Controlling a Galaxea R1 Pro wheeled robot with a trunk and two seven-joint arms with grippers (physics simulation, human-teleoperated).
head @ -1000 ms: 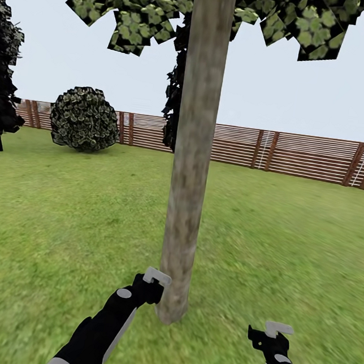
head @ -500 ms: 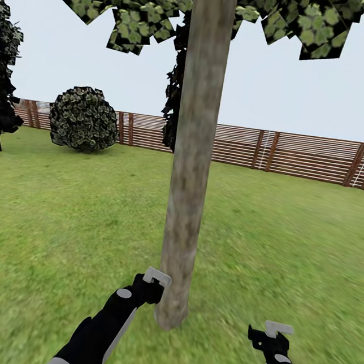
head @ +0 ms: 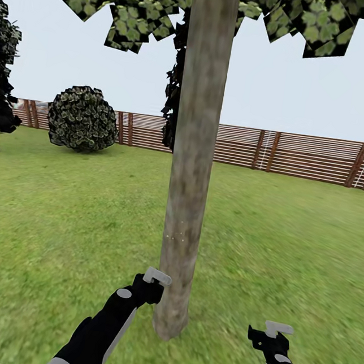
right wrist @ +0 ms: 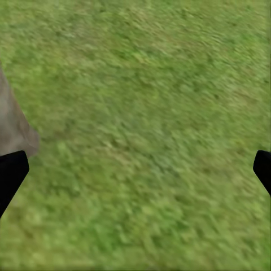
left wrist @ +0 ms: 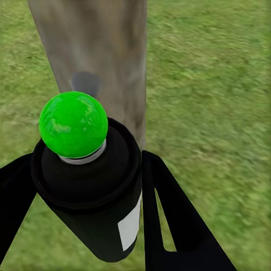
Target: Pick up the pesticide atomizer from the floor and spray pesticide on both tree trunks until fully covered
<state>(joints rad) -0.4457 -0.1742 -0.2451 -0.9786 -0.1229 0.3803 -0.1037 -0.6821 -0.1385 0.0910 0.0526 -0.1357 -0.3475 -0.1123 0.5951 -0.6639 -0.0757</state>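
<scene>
Atomizer, the dark white-labelled bottle with a green dot (left wrist: 90,186), sits clamped in your left gripper (left wrist: 84,197), facing the pale mottled trunk (head: 194,149) (spraying looks barely begun); right gripper (right wrist: 135,169) gapes, empty.

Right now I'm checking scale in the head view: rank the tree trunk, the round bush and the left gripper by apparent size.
1. tree trunk, close to the camera, which inflates it
2. round bush, far off by the fence
3. left gripper
</scene>
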